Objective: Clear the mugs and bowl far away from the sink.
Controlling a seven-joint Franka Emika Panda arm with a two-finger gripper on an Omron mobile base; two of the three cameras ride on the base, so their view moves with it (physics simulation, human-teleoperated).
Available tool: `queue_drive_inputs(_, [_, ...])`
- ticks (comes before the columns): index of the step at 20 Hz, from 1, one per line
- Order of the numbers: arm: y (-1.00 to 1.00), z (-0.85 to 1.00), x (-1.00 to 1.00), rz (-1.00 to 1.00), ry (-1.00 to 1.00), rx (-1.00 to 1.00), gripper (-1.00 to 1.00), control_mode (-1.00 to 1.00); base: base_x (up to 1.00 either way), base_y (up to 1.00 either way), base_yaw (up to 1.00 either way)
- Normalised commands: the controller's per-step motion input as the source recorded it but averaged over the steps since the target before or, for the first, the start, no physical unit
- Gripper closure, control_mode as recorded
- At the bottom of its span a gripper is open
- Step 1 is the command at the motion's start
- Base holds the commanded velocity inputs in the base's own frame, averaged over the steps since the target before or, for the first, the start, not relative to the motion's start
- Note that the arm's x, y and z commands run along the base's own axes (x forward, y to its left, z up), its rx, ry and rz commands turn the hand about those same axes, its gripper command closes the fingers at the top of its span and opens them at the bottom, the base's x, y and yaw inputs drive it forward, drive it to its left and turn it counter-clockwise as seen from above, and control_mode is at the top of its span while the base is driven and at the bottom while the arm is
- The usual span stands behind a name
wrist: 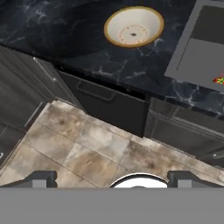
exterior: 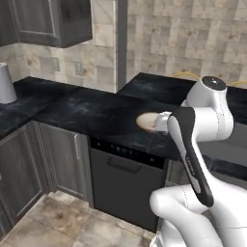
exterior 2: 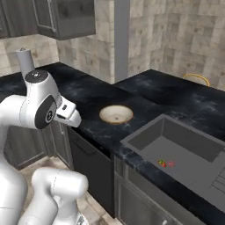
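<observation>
At the left we note the end effector (wrist: 112, 177) released, jaws spread wide, poised over the tiled floor (wrist: 87, 144) in front of the dishwasher (wrist: 109, 107). Next, the cream bowl (exterior 2: 116, 114) (tan-orange rim, brownish centre mark) sits upright on the dark marble surface (exterior 2: 88, 94), just beside the sink (exterior 2: 184, 154). A small red item (exterior 2: 165, 163) lies in the basin.
</observation>
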Motion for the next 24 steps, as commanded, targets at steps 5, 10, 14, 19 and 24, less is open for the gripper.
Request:
queue_drive_inputs(5, [0.0, 0.0, 0.0, 0.0, 0.0, 0.0, -1.0, 1.0, 0.8, 0.48, -0.12])
queue_drive_inputs(10, [0.0, 0.0, 0.0, 0.0, 0.0, 0.0, -1.0, 1.0, 0.72, -0.07, -0.01])
queue_drive_inputs(14, [0.0, 0.0, 0.0, 0.0, 0.0, 0.0, -1.0, 1.0, 0.59, -0.35, -0.05])
queue_drive_inputs(19, [0.0, 0.0, 0.0, 0.0, 0.0, 0.0, -1.0, 1.0, 0.49, -0.09, -0.2])
queue_drive_inputs(24, [0.0, 0.0, 0.0, 0.0, 0.0, 0.0, -1.0, 1.0, 0.3, -0.12, -0.25])
